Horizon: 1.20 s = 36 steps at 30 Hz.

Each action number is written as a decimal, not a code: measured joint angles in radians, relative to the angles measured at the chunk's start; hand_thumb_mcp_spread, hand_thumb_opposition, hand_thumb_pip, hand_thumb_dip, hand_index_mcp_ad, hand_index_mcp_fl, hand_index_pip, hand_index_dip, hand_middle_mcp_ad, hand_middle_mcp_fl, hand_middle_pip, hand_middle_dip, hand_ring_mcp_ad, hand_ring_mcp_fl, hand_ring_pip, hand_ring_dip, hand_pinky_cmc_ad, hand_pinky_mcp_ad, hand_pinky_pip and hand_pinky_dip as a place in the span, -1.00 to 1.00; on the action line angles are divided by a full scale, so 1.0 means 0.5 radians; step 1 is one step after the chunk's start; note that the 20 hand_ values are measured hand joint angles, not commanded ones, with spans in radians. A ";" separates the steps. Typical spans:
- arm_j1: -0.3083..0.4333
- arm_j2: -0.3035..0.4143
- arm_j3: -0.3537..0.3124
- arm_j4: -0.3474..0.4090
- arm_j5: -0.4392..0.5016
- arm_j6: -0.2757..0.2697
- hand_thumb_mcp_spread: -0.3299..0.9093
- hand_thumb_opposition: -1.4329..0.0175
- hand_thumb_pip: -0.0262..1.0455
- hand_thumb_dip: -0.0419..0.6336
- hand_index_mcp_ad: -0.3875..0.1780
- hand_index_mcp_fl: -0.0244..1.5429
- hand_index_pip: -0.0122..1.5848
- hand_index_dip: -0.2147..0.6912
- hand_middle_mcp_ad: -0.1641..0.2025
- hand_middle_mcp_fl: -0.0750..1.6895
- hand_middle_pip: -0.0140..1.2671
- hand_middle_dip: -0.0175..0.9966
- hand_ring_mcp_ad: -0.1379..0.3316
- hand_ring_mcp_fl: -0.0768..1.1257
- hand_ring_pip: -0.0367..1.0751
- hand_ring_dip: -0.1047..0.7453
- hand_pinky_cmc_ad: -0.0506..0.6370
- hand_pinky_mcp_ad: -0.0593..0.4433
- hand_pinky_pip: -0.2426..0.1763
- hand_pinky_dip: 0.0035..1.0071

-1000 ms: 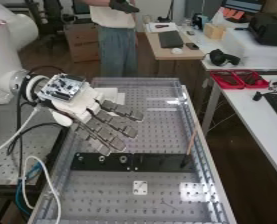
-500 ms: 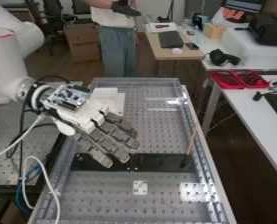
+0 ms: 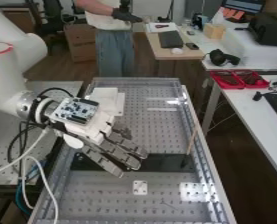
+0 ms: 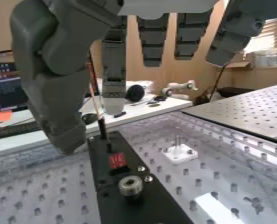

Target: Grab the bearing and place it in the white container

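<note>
In the high view the hand (image 3: 95, 129) is over the left part of the black plate (image 3: 163, 162), its fingers extended and spread towards the bench's near end. That part of the plate is hidden beneath them. The white container (image 3: 110, 96) lies just behind the hand. From the wrist, the hand (image 4: 57, 102) has loosely straight fingers and a thumb with nothing between them. A ring-shaped metal bearing (image 4: 131, 185) sits upon the black plate (image 4: 114, 204), apart from the fingers.
A thin stick (image 3: 192, 141) stands upright at the plate's right end. A small white block (image 3: 140, 188) is on the perforated bench (image 3: 102, 200) nearer the camera. Cables (image 3: 47, 186) hang by the bench's left side; red trays (image 3: 238, 80) rest on the side table.
Over the last second the hand has moved towards the near end and lower, swinging its fingers across the plate's left part. The bearing's spot there has become covered.
</note>
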 joint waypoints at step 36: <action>-0.384 -0.354 0.264 0.059 -0.936 -0.399 0.37 -0.18 -0.16 -0.13 -0.05 -0.94 0.67 0.49 0.30 -0.91 -0.75 -0.69 0.12 -0.87 -0.78 -0.77 0.16 0.17 -0.34 -0.73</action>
